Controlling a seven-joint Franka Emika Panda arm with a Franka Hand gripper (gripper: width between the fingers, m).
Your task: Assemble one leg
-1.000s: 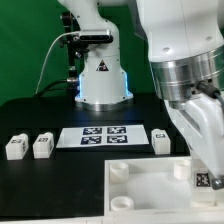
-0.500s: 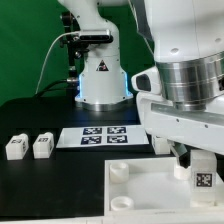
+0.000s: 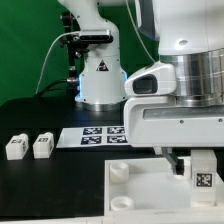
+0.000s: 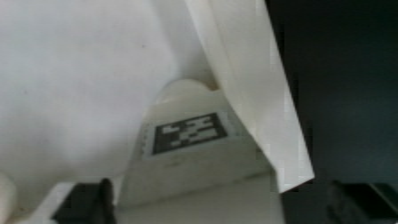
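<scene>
My gripper (image 3: 196, 168) fills the exterior view's right and is closing on a leg (image 3: 204, 176), a small white block with a black-and-white tag. The leg stands upright at the far right corner of the large white plate (image 3: 140, 195). In the wrist view the leg (image 4: 192, 135) runs out from between my two dark fingertips (image 4: 86, 203), and the gripper (image 4: 214, 208) closes around its near end. The plate (image 4: 71, 90) lies beyond it. Two more legs (image 3: 15, 147) (image 3: 42, 146) lie on the black table at the exterior view's left.
The marker board (image 3: 92, 136) lies on the table behind the plate, its right part hidden by my hand. Round sockets (image 3: 118, 173) show at the plate's left corners. The arm's white base (image 3: 100, 75) stands at the back.
My hand has turned around the upright leg, its body swinging toward the exterior view's left and hiding the leg beside the marker board. The upright leg stays at the plate's right corner.
</scene>
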